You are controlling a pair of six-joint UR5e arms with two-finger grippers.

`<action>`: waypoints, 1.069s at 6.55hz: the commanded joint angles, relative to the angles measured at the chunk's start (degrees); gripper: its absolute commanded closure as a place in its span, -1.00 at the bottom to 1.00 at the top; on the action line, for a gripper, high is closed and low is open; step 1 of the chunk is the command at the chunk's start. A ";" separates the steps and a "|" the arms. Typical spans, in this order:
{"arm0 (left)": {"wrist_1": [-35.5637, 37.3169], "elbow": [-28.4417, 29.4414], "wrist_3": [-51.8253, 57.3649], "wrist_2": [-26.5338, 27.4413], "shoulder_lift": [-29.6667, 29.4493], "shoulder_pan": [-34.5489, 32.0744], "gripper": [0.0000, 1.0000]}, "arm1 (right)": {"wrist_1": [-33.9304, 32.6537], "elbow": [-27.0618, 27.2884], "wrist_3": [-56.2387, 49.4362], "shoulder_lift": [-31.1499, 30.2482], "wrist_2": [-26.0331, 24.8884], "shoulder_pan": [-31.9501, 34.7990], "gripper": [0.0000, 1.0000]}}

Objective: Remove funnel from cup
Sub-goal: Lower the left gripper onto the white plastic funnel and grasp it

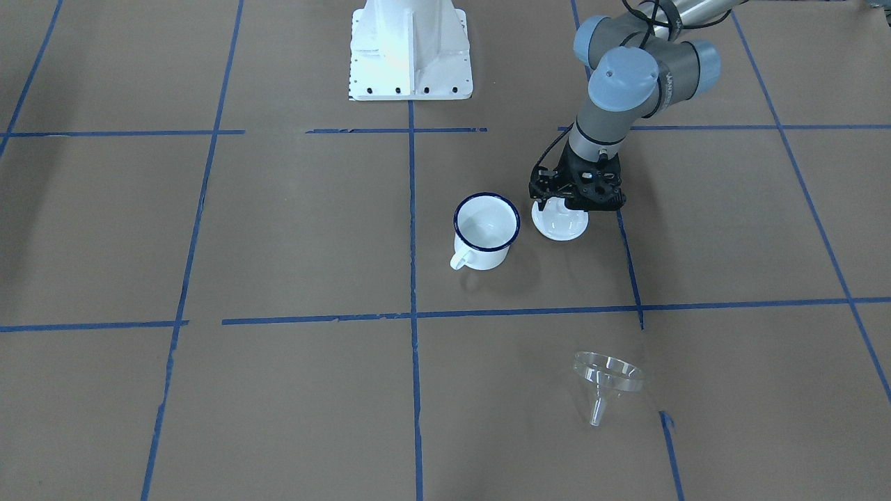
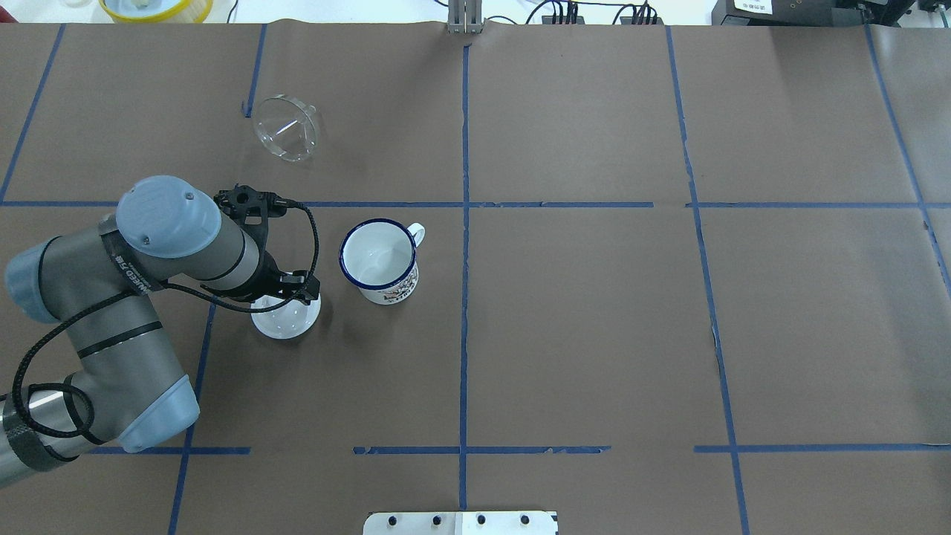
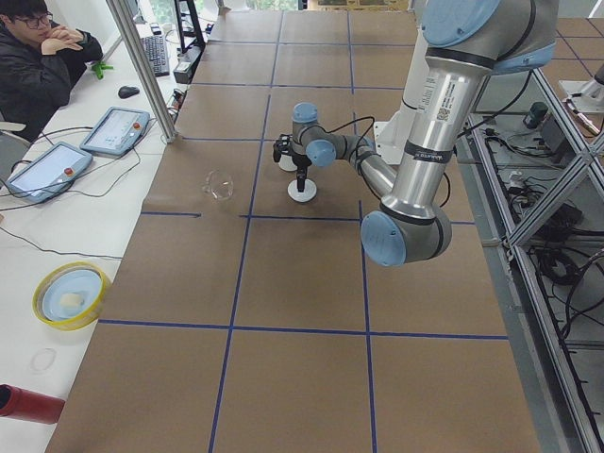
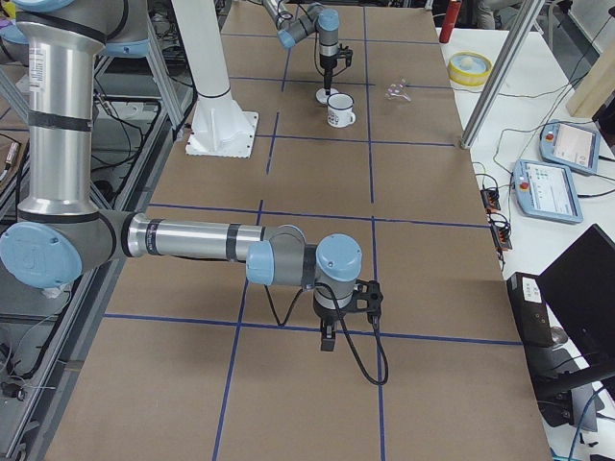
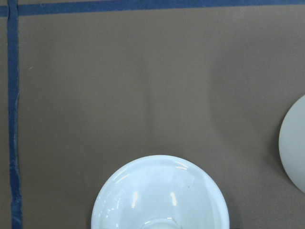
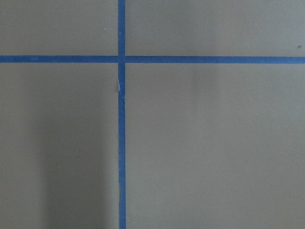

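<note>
The clear funnel (image 1: 607,379) lies on its side on the brown table, apart from the cup; it also shows in the overhead view (image 2: 286,128). The white cup (image 1: 486,229) with its dark blue rim stands upright and empty (image 2: 379,260). My left gripper (image 1: 572,203) hangs straight over a white round lid (image 1: 560,226) beside the cup. I cannot tell if it is open or shut. The left wrist view shows the lid (image 5: 159,195) just below. My right gripper (image 4: 327,338) hangs over bare table far from these; I cannot tell its state.
The robot's white base (image 1: 411,49) stands at the table's back middle. A yellow bowl (image 2: 156,7) sits beyond the edge opposite the base. An operator (image 3: 42,57) and tablets (image 3: 113,130) are at a side desk. Blue tape lines cross the table.
</note>
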 commanded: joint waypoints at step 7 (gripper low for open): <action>3.02 -5.05 -1.15 0.26 0.42 -0.96 1.00 | 0.00 0.00 0.00 0.00 0.00 0.00 -1.00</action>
